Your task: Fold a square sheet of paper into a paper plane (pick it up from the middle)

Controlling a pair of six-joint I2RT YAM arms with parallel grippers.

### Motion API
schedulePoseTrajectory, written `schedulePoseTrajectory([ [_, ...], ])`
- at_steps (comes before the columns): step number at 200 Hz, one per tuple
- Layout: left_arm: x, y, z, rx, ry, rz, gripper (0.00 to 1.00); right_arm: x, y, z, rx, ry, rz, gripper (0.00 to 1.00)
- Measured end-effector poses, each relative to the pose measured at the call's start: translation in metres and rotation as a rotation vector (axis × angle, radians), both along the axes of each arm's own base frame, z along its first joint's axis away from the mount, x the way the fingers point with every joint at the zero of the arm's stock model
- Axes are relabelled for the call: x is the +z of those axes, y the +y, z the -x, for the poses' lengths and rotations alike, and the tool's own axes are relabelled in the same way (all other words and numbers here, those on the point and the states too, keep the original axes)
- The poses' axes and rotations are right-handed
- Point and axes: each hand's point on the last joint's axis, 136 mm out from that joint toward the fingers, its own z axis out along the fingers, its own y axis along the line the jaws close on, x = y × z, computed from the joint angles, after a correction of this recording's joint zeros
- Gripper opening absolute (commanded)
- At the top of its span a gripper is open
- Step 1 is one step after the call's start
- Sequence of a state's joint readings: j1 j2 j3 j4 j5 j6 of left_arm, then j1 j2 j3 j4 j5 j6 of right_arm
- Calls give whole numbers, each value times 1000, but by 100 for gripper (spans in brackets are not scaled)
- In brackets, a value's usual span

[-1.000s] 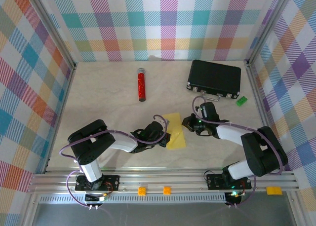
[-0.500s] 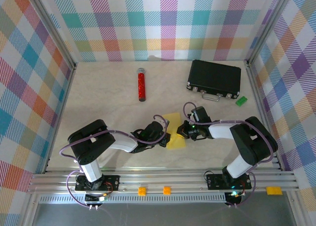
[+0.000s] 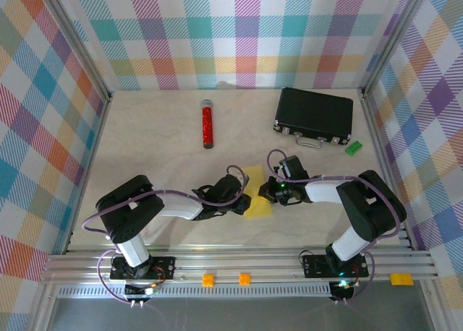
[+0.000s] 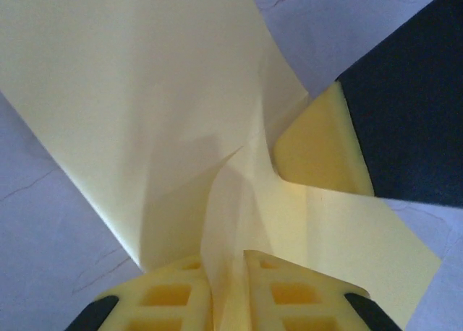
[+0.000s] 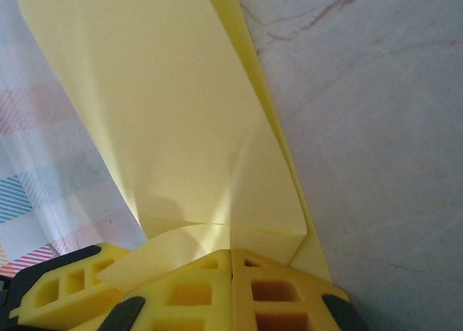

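The square sheet of paper [image 3: 258,203], thin, yellow and creased, lies near the middle of the table between my two grippers. My left gripper [image 3: 244,199] is at its left edge. In the left wrist view a raised fold of the sheet [image 4: 159,92] runs up between the left gripper's [image 4: 230,273] jaws, which stand slightly apart around it. My right gripper [image 3: 268,194] meets the sheet from the right. Its fingers [image 4: 318,150] press on the paper just beyond that fold. In the right wrist view the right gripper [image 5: 231,255] is shut, its tips resting on a folded flap of the sheet [image 5: 166,114].
A red cylinder [image 3: 207,125] lies at the back, left of centre. A black case [image 3: 314,114] sits at the back right, with a small green block [image 3: 353,147] beside it. Plaid walls enclose the table on three sides.
My right gripper has moved left from beside the sheet onto its right side. The left jaws have parted slightly around the fold. The left gripper has hardly moved from its place.
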State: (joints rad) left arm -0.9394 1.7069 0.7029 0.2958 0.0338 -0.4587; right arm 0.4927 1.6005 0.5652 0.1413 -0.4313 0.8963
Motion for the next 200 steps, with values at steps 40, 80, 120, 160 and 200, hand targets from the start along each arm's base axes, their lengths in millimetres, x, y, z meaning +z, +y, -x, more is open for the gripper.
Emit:
schedulePoseTrajectory([
  [40, 13, 11, 4, 32, 37, -41, 40, 0, 3, 0, 7, -2, -4, 0],
  [80, 38, 11, 6, 51, 53, 6, 16, 0, 4, -1, 9, -5, -7, 0],
  [120, 52, -14, 15, -9, 141, 95, 8, 0, 3, -1, 9, -7, -7, 0],
  [160, 35, -42, 20, -60, 265, 139, 6, 0, 3, -1, 16, -13, -5, 0],
  [200, 22, -40, 20, -46, 334, 143, 6, 0, 3, -1, 17, -20, 0, 0],
])
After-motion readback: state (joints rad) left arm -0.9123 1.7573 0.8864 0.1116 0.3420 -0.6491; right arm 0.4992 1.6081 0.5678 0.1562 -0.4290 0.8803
